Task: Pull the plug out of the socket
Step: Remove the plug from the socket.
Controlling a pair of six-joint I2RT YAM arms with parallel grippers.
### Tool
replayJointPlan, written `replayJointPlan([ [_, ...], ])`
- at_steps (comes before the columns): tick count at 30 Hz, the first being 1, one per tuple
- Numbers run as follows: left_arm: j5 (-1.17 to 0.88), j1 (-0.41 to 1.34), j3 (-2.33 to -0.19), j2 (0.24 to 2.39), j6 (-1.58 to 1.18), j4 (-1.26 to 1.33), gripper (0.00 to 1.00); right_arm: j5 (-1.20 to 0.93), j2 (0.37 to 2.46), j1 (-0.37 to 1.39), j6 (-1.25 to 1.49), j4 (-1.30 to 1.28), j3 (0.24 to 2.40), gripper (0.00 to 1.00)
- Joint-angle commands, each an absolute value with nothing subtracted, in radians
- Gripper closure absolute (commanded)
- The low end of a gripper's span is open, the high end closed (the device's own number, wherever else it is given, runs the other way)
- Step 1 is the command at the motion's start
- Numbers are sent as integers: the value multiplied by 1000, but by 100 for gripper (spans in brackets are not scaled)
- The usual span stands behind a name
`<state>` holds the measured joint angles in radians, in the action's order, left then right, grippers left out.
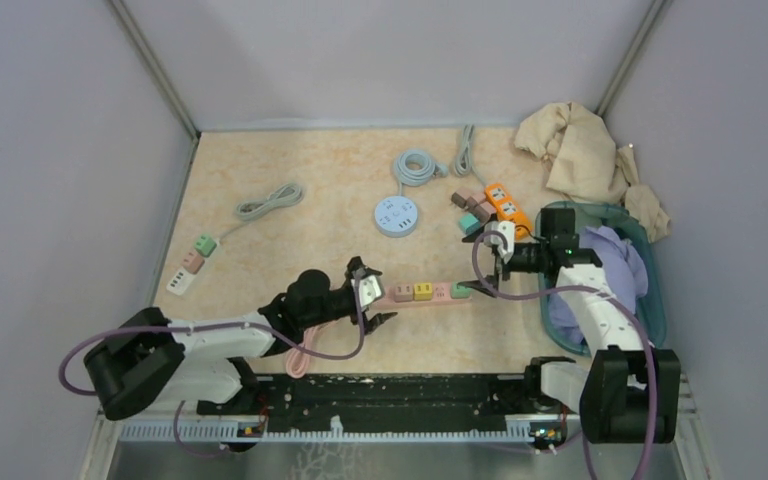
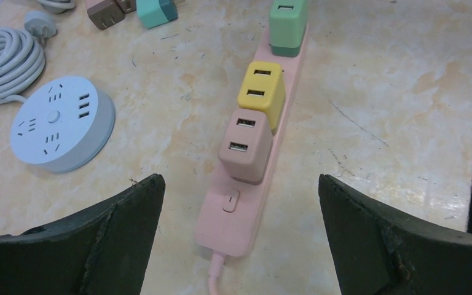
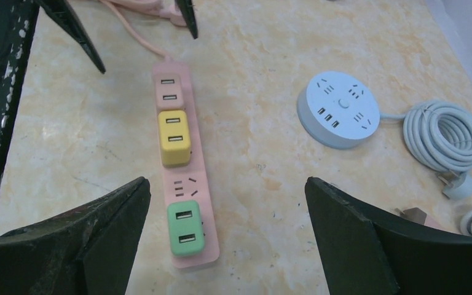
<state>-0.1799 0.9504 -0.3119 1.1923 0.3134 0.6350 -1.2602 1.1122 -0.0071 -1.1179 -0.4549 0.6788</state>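
Socket: a pink power strip [image 1: 425, 293] lay flat on the worktop [image 1: 290, 235], between the two pincers, with its cord end towards the left arm.
Plugs: three cube adapters sat in the strip: tan [image 2: 246, 144], yellow [image 2: 261, 92] and green [image 2: 287, 24]. Tan and yellow were just beside each other. One bare outlet showed between yellow and green.
Left pincer [image 1: 375, 292]: jaws spread wide, gripping nothing, positioned at the switch end of the strip.
Right pincer [image 1: 480, 262]: jaws spread wide, empty, positioned at the green-plug end.
Beyond the strip: a round pale blue socket hub [image 1: 397, 215], with a coiled grey cable [image 1: 418, 166] behind it.
Right side: an orange strip [image 1: 507, 205], beige cloth [image 1: 580, 150] and a teal basket [image 1: 657, 330].
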Motion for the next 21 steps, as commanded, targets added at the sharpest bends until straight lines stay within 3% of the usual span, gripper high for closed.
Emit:
replayJointPlan([
  [1,-312,907,-386,1302,350,790,0,-1228,1142,42,-1323,-566,732,4],
  [11,-418,874,-469,1512,320,913,0,-1168,1201,104,-1376,-632,755,1],
  [17,-469,868,-541,1621,293,913,17,-1112,1228,125,-1412,-668,765,2],
  [21,-498,867,-564,1663,280,922,20,-1069,1244,139,-1419,-671,768,4],
])
